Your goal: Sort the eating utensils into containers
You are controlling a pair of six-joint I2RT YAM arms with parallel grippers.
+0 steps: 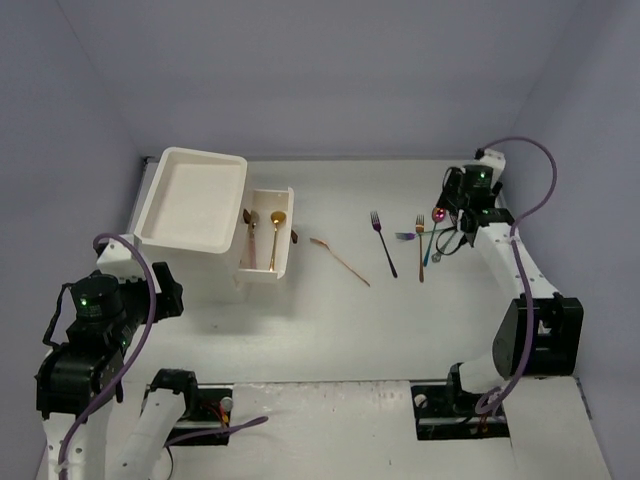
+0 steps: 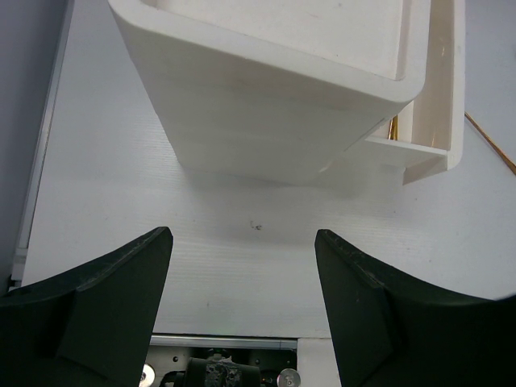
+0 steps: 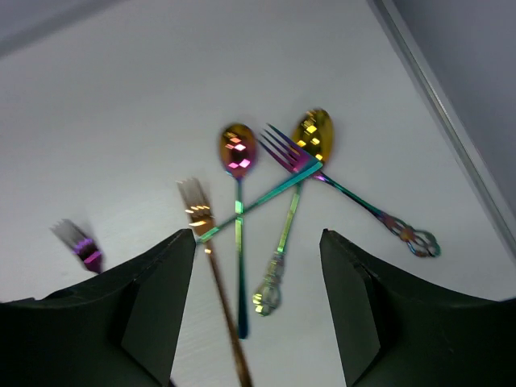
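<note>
Top view: drawer unit (image 1: pixel 190 200) at ten o'clock on the table (image 1: pixel 330 330). One drawer (image 1: pixel 284 262) is pulled out at its three o'clock side, with two gold spoons (image 1: pixel 262 238) inside. Loose at centre: gold utensil (image 1: pixel 340 260), dark fork (image 1: pixel 383 243), gold fork (image 1: pixel 420 245).

Left wrist view: left gripper (image 2: pixel 242 266) has its jaws wide and nothing between them; the unit is at twelve o'clock.

Right wrist view: right gripper (image 3: pixel 258 274) is parted and empty, hovering over the crossed rainbow pieces (image 3: pixel 282 149).

Judged progress: two are sorted and about six are left. The forks and any knives are not yet placed.
</note>
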